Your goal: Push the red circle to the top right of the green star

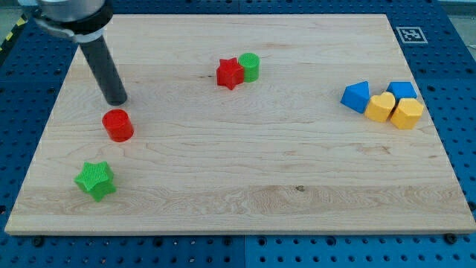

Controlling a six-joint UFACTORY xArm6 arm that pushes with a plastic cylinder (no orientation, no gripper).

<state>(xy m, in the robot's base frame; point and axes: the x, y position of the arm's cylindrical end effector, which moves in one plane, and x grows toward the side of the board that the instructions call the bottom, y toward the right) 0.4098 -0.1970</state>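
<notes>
Pale wooden board forms the counter (245, 171), lying on a blue perforated base with a black-and-white marker tag (410, 34) by the view's top right corner. No hand shows on the arm, only the dark rod, so open or closed does not apply. At the view's left, the green star block (95, 180) sits near the bottom edge. Up and right of it stands the red circle block (117, 125), apart from it. My tip (117, 101) moves just behind the red circle, near it. Toward the top centre, a red star block (230, 73) touches a green round block (250, 68). Far right, two blue blocks (356, 97) (402, 91), a yellow heart block (381, 107) and a yellow angular block (407, 113) cluster together.
</notes>
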